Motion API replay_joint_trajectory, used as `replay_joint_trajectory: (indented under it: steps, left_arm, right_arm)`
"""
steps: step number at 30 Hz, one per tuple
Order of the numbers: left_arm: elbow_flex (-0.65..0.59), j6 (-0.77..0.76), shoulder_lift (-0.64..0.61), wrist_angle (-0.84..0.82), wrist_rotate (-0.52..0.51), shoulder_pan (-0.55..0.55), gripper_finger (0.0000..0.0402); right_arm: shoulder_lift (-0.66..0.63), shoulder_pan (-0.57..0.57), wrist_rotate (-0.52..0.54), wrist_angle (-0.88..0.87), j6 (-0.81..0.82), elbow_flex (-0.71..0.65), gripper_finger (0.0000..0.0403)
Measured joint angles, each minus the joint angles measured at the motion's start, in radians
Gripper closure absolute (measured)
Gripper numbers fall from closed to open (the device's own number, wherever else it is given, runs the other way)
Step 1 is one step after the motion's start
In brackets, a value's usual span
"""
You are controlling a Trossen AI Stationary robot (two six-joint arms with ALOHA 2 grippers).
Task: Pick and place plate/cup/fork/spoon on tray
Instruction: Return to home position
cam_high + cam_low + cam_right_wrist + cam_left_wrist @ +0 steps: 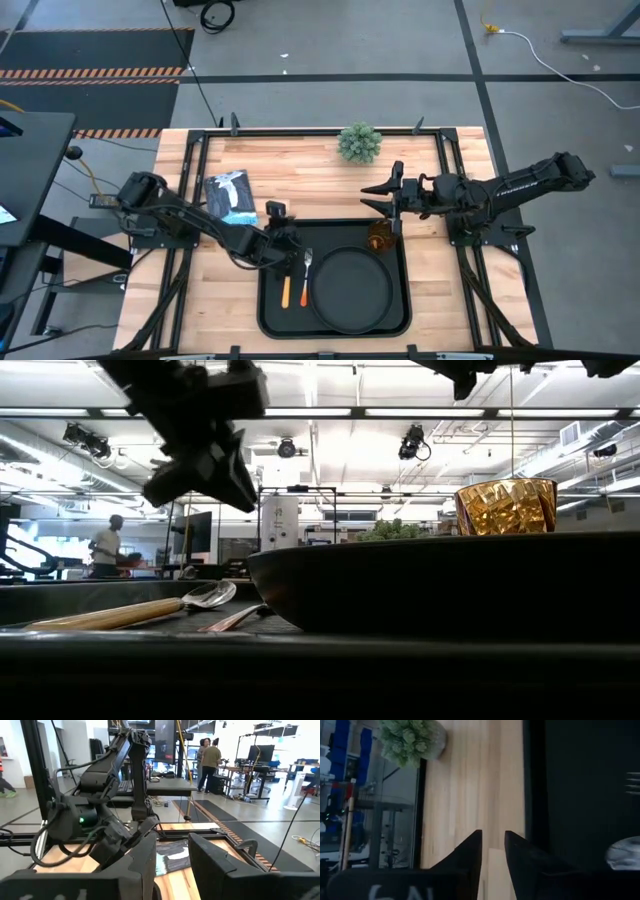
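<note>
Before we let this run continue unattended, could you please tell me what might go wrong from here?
1. The left gripper hangs just above the spoon and fork on the tray; withdrawing low could knock them.
2. The cup stands in the tray's corner beside the plate, directly beneath the right gripper; a careless retreat might tip it.

No legible text anywhere; only partial pale characters on the left wrist housing, unreadable.

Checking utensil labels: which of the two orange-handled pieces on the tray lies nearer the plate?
The fork: its silver tined head lies beside the plate rim. The spoon lies farther out, toward the tray's left edge.
</note>
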Motion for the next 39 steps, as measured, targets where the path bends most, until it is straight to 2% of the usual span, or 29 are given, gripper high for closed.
replay_joint_trajectory:
  steps: [7,13,18,23,29,34,39]
  left_arm:
    - [-0.105,0.042,-0.104,0.147,0.102,-0.02,0.0337]
    - [-0.243,0.139,-0.214,0.395,0.121,-0.011,0.0355]
    - [-0.352,0.187,-0.299,0.551,0.13,0.001,0.0366]
    - [-0.422,0.199,-0.385,0.581,0.205,0.005,0.0375]
    - [-0.463,0.282,-0.482,0.58,0.28,0.005,0.0386]
    - [-0.468,0.292,-0.543,0.573,0.309,0.005,0.0388]
    - [-0.468,0.238,-0.567,0.572,0.329,0.005,0.0388]
  right_arm:
    - [0.01,-0.014,0.002,0.006,-0.01,0.0,0.0282]
    - [0.059,-0.041,0.002,0.051,0.0,0.0,0.0282]
    - [0.122,-0.059,0.002,0.173,0.004,0.0,0.0282]
    - [0.191,-0.085,-0.009,0.295,-0.001,0.0,0.0282]
    - [0.277,-0.123,-0.022,0.404,0.002,0.002,0.0282]
    - [0.341,-0.153,-0.074,0.409,0.009,0.05,0.0282]
    - [0.389,-0.154,-0.131,0.4,-0.024,0.102,0.0282]
